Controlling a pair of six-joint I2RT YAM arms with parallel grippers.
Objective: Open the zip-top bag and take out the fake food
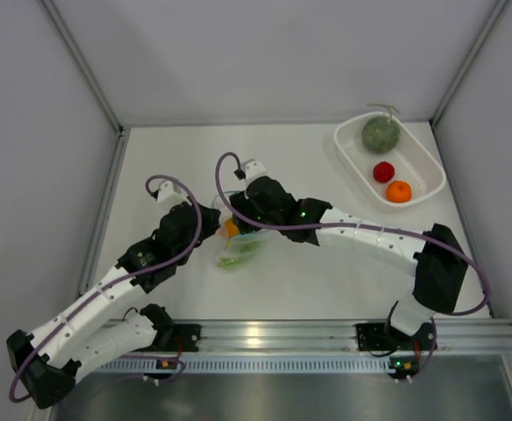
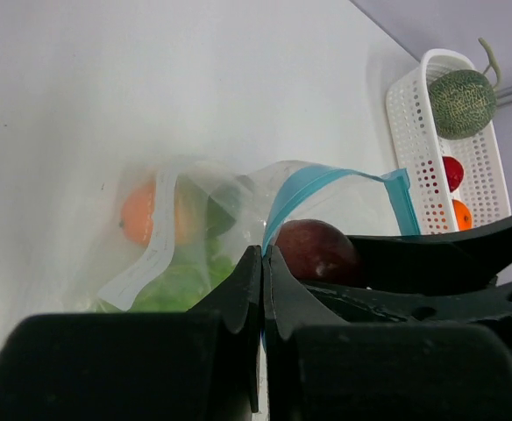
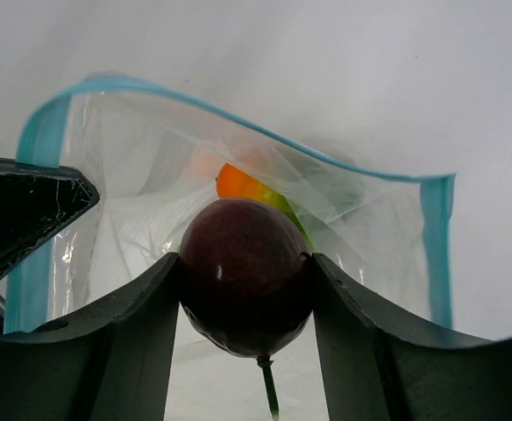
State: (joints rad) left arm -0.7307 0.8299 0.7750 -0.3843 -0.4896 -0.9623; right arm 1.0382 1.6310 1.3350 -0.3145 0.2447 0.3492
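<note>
Left fingers pressed together on the blue strip of the zip-top bag, dark red piece just beside.

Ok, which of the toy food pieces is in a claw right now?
The dark red piece, pinched in the right claw; the rest lie inside the bag or the basket.

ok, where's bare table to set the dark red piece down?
Bare table between the zip-top bag and the white basket; more at the far-left corner, and in front of the bag toward the rail. Crowded at the bag mouth: left end effector pinches it, right end effector holds the dark red piece there.
</note>
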